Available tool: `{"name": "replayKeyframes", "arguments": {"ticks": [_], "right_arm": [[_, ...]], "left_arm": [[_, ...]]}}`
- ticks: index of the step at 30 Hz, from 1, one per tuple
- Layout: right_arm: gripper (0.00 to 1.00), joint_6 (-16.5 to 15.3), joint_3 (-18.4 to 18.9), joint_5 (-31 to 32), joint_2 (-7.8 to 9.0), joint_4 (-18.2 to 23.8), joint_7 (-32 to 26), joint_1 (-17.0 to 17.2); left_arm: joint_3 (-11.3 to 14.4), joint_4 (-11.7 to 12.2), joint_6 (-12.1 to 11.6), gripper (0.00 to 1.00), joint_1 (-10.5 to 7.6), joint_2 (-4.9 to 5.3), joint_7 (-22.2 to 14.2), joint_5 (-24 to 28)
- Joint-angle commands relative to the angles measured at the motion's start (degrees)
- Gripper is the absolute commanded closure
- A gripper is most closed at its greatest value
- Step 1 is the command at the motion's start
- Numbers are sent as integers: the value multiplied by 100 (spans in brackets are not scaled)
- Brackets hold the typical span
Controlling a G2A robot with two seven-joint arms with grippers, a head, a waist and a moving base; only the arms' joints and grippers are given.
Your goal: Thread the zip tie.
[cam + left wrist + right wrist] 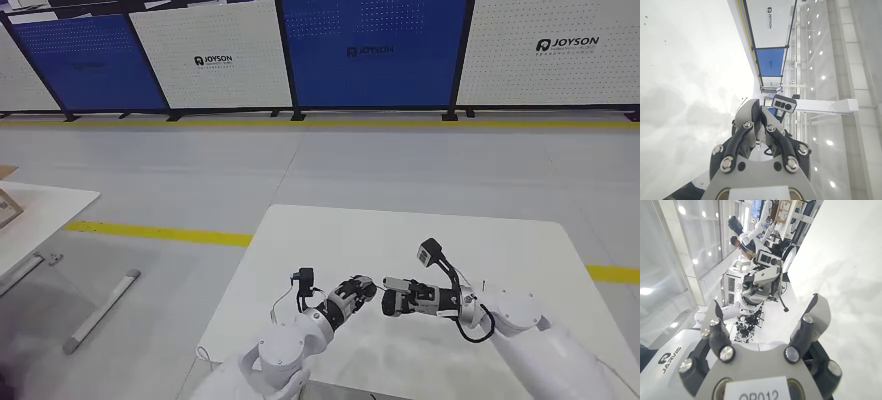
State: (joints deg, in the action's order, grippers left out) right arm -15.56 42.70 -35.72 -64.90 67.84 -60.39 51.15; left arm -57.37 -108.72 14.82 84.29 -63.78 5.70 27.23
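A thin black zip tie (782, 302) sticks out of my left gripper (777, 289), which is shut on its strap. The square head (786, 309) hangs free at the end nearest my right gripper (765, 299). The right gripper stands open, its two fingers spread wide, a short way in front of the head and apart from it. In the top view the left gripper (360, 291) and the right gripper (391, 299) face each other tip to tip above the white table (400, 232). In the left wrist view the left gripper (759, 103) has its black pads pressed together, hiding the strap.
The table's front edge lies close below both arms, and bare tabletop stretches behind them. Two thin black pins (744, 100) show just beyond the left fingertips. Another white table (40, 215) stands off to the left, across grey floor with a yellow line (150, 232).
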Motion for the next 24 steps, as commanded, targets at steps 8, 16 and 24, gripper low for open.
{"name": "replayKeyframes", "arguments": {"ticks": [8,16,24], "right_arm": [[46,182,281,-16,39,5,11,192],[69,283,351,19,-6,-58,-40,193],[93,369,391,-19,-62,-138,-100,193]], "left_arm": [[-68,34,-107,100,-26,-36,-144,50],[-112,55,-124,100,-3,-65,-218,82],[-153,51,-78,100,13,-88,-253,59]]}}
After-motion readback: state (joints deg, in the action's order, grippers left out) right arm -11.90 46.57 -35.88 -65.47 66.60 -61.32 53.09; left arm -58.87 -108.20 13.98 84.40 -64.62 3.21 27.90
